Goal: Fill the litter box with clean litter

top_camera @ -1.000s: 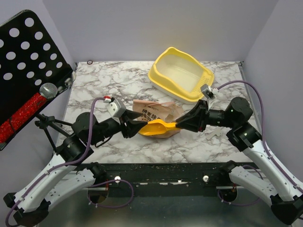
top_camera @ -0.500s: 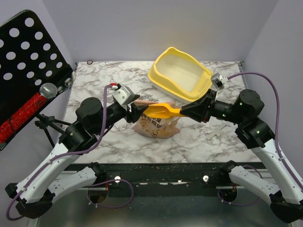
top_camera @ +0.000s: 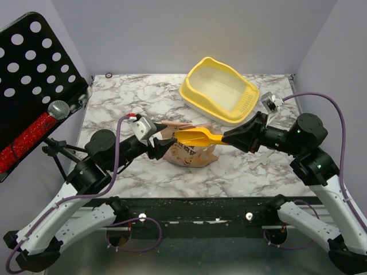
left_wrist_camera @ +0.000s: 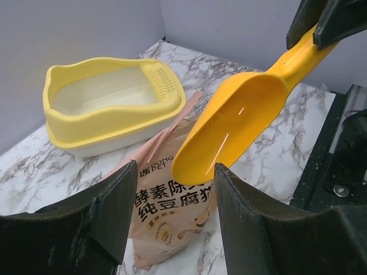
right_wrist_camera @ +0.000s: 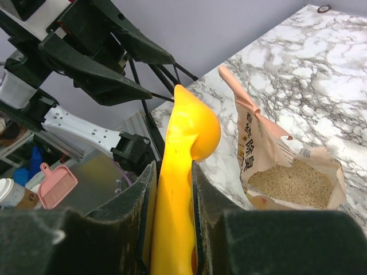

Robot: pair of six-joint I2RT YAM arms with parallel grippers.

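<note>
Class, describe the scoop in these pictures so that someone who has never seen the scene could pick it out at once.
On the marble table, find the open paper bag near the middle, nearer the arms than the pale-yellow litter box. Over that bag the right gripper holds the scoop by its handle. It is small and deep orange-yellow, darker than the box.

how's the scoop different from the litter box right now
The scoop is small and deep yellow-orange; the litter box is far larger and pale yellow. The scoop is held off the table by the right gripper, by the open bag, while the litter box sits on the table at the far side. Both are yellow plastic, and neither shows litter inside.
</note>
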